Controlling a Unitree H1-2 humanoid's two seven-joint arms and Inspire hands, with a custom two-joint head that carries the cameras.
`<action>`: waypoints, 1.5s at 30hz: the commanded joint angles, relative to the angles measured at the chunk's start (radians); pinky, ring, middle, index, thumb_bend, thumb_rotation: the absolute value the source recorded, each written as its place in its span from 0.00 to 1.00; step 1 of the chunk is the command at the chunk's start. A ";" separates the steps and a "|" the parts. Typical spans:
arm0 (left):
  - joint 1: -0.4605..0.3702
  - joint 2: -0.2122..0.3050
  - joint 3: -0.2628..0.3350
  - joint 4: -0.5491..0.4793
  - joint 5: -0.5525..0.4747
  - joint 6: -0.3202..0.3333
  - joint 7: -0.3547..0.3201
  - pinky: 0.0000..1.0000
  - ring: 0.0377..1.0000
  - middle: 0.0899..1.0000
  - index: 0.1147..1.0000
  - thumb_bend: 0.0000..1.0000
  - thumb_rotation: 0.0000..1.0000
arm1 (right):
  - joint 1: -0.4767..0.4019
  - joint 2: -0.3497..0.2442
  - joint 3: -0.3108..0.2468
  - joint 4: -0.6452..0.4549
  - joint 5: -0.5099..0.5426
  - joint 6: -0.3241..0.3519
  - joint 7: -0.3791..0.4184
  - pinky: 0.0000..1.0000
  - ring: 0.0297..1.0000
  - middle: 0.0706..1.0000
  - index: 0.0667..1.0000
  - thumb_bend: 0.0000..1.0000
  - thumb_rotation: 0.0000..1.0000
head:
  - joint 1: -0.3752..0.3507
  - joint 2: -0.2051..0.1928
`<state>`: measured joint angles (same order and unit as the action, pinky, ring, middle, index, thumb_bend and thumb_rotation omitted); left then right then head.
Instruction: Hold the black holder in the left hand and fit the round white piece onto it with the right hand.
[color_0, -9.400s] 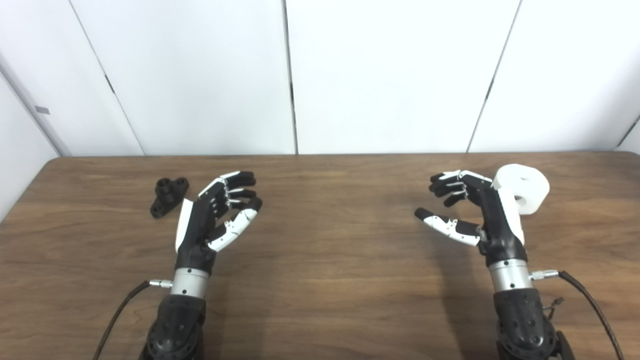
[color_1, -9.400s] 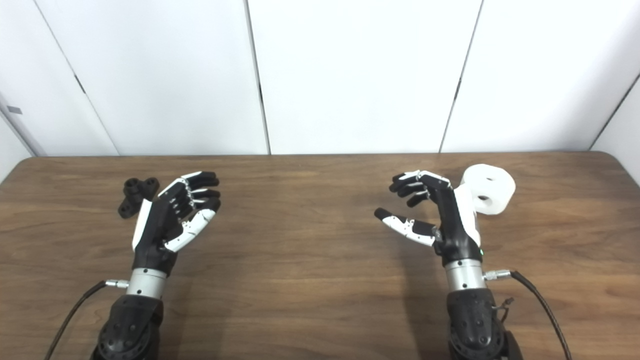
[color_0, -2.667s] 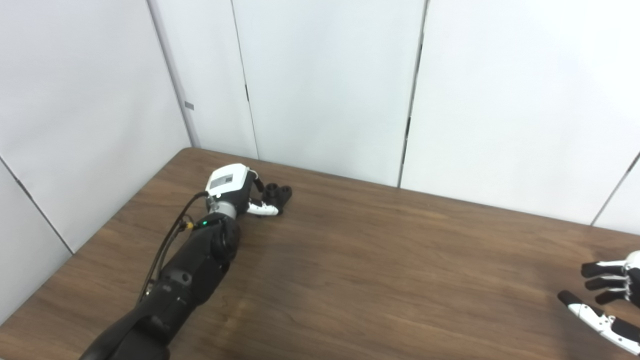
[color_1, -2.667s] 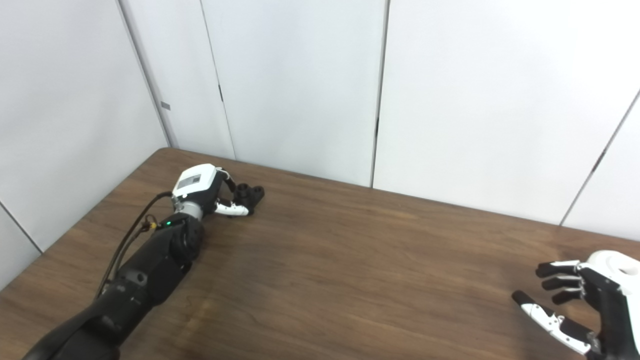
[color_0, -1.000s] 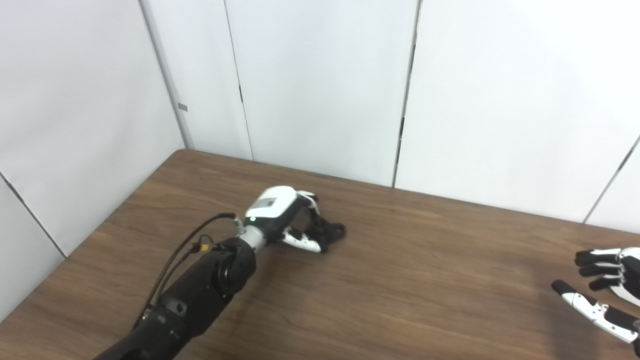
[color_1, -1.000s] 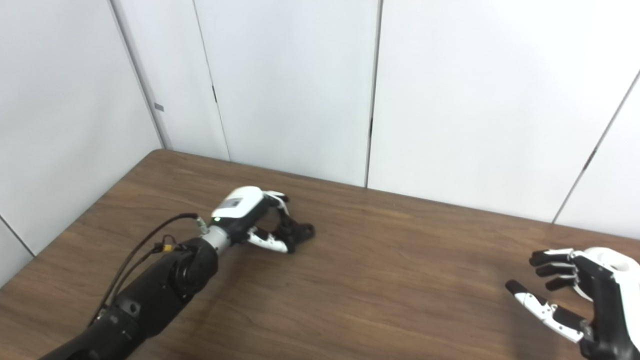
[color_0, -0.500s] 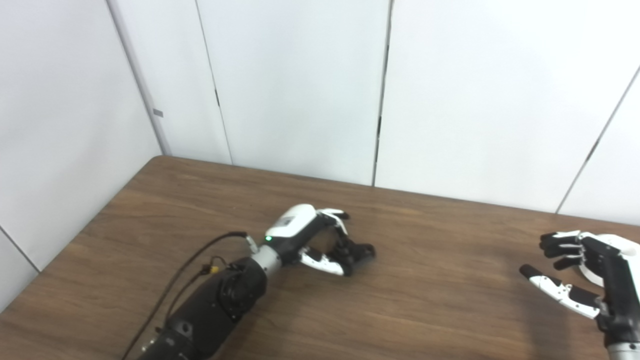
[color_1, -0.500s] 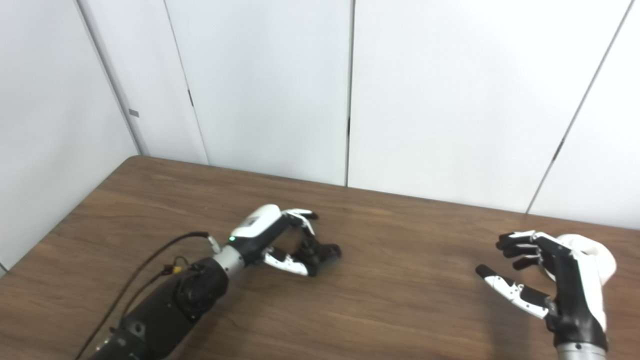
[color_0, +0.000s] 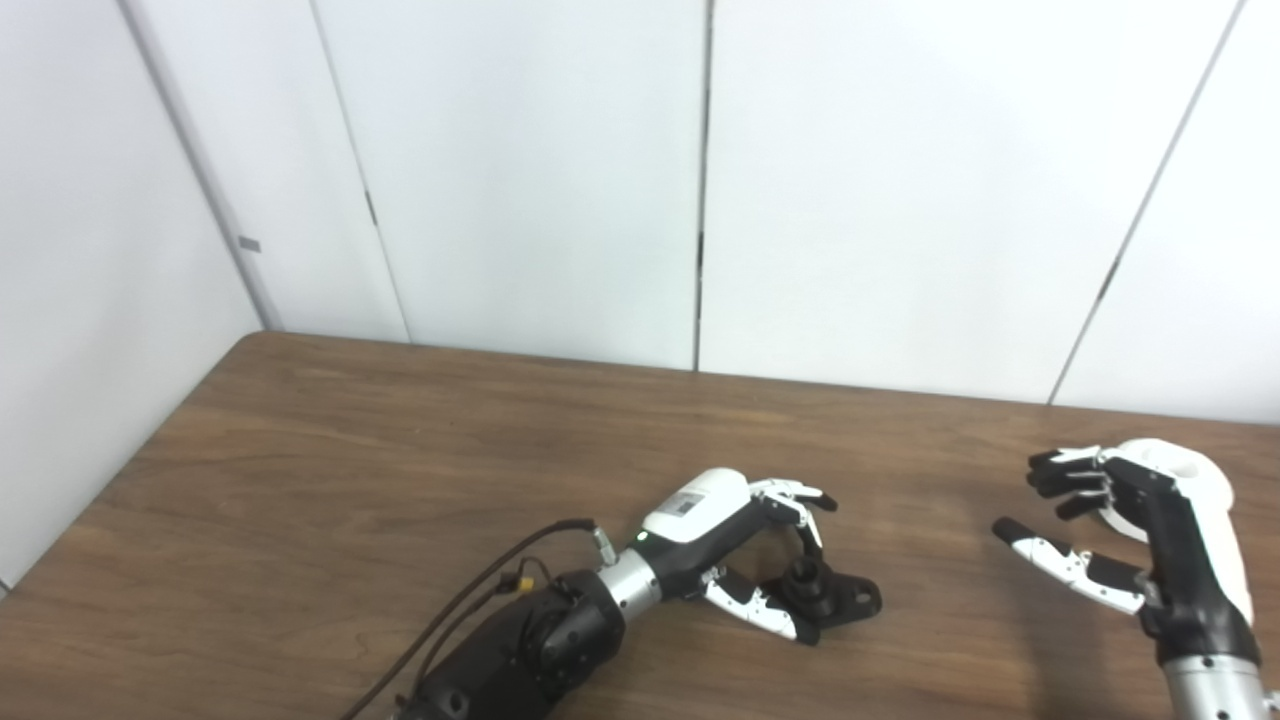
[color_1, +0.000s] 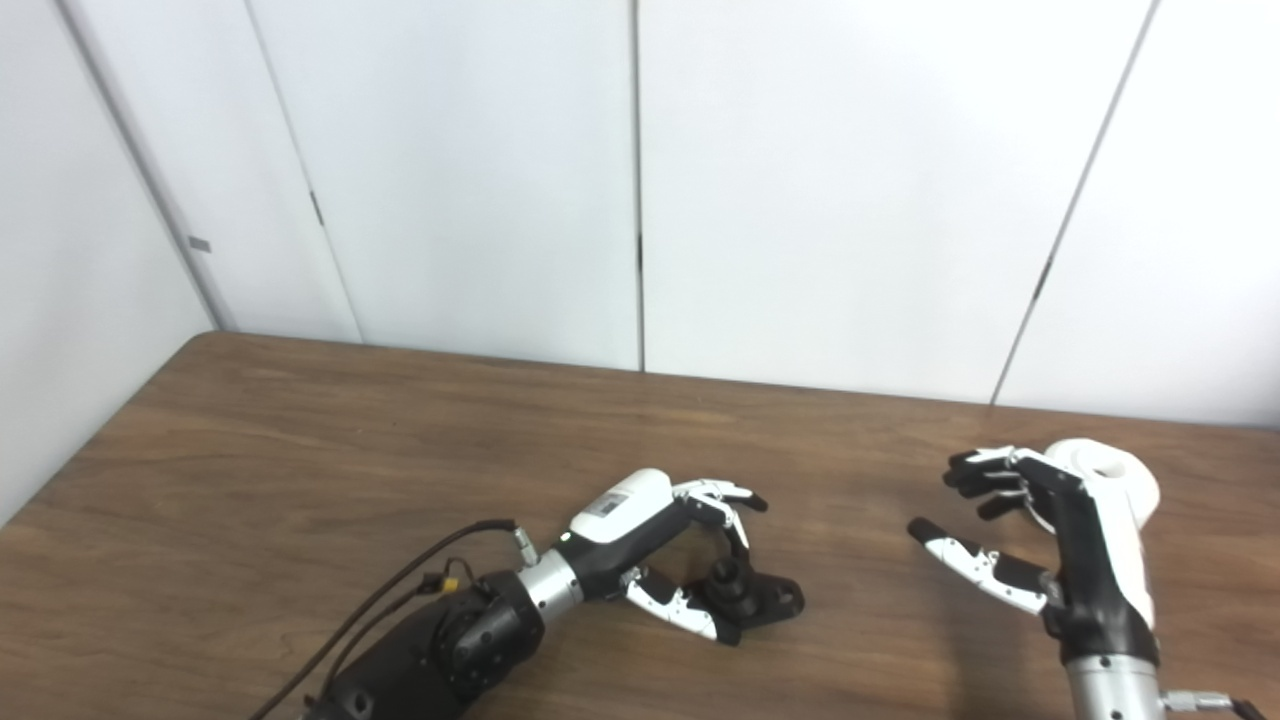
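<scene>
The black holder (color_0: 838, 596) lies low over the wooden table (color_0: 400, 450) near its middle, with a short round post standing up on it. My left hand (color_0: 745, 545) is shut on it, fingers arched over the post and the thumb against the near side. Whether the holder rests on the wood or hangs just above it, I cannot tell. At the right, my right hand (color_0: 1165, 540) is open, thumb spread toward the left and fingers curled, holding nothing. The round white piece (color_0: 1195, 472) with a centre hole sits on the table right behind that hand, partly hidden by it.
White wall panels stand along the table's far edge and its left side. A black cable (color_0: 500, 580) trails from my left wrist along the forearm. Bare wood lies between the two hands.
The camera has panned right. My left hand has carried the black holder from the table's far left toward its middle. The right hand stays open beside the white piece.
</scene>
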<state>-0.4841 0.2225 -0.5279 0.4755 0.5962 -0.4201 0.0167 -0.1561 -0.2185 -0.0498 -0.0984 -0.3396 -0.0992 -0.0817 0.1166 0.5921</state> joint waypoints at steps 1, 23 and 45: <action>0.043 0.006 -0.093 0.058 0.123 0.054 -0.084 0.69 0.86 0.83 0.42 0.52 0.08 | -0.037 -0.004 -0.004 -0.033 -0.003 -0.051 -0.023 0.47 0.55 0.61 0.46 0.50 0.15 | -0.004 0.002; -0.028 0.045 -0.230 0.101 0.300 0.211 -0.095 0.70 0.84 0.82 0.43 0.52 0.08 | -0.046 0.024 -0.002 -0.073 -0.045 -0.022 -0.020 0.45 0.53 0.59 0.46 0.50 0.15 | -0.098 0.022; 0.028 0.133 -0.135 0.058 0.230 0.187 -0.072 0.72 0.86 0.82 0.58 0.98 0.21 | -0.061 -0.004 -0.029 -0.129 -0.082 0.025 -0.011 0.43 0.53 0.59 0.46 0.50 0.15 | -0.301 0.035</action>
<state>-0.5357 0.2761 -0.6420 0.4479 0.7818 -0.3197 0.0771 -0.1691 -0.2002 -0.0658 -0.1783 -0.4200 -0.0641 -0.0812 -0.1779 0.6259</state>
